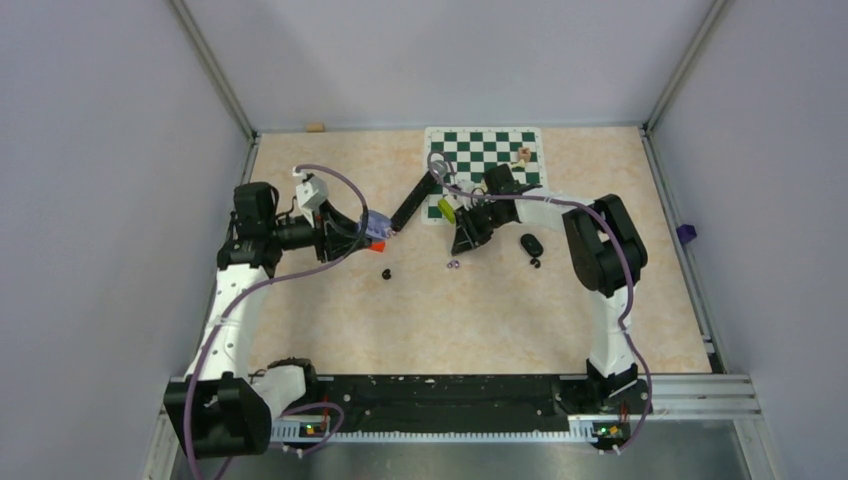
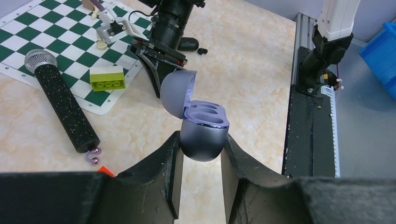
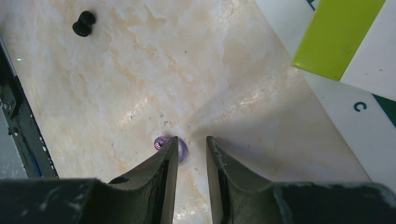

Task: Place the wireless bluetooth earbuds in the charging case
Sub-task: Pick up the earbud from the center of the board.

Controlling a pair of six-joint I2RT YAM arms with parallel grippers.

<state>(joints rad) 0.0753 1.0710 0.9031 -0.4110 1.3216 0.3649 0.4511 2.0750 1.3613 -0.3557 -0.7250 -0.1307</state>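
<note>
My left gripper (image 2: pixel 201 140) is shut on a pale purple charging case (image 2: pixel 203 136) and holds it above the table with its lid (image 2: pixel 178 91) open and both wells showing empty. In the top view it is left of centre (image 1: pixel 372 228). My right gripper (image 3: pixel 192 139) is low over the table with its jaws slightly apart and nothing between them. A small purple earbud (image 3: pixel 160 143) lies on the table, partly hidden behind the left fingertip (image 3: pixel 169 151). It also shows in the top view (image 1: pixel 452 265). One black earbud (image 1: pixel 386 273) lies between the arms, another (image 1: pixel 535 262) to the right.
A black microphone (image 2: pixel 65 107) lies across the edge of a green-and-white chess mat (image 1: pixel 483 160), with a lime brick (image 2: pixel 107 77) and a chess piece (image 1: pixel 523 154) on the mat. A red block (image 1: pixel 376 243) and a small purple beaded piece (image 2: pixel 92 155) lie by the microphone's tail. A black case (image 1: pixel 531 243) lies on the right.
</note>
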